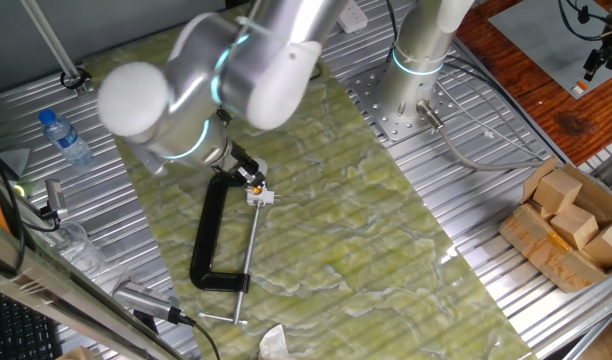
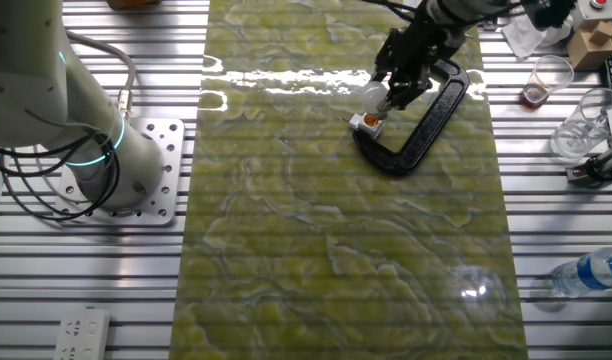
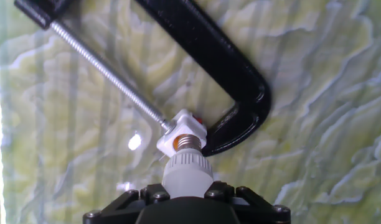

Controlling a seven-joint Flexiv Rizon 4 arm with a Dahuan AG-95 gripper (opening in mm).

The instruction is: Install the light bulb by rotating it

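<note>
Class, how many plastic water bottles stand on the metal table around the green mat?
1: a water bottle standing on the table beside the mat, in both fixed views. Others may lie outside the frames.

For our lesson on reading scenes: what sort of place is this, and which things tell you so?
Probably a robotics lab bench. A silver robot arm is bolted to a ribbed aluminium table, and a black metal C-clamp pins a small white socket block for the pale grey-white light bulb.
</note>
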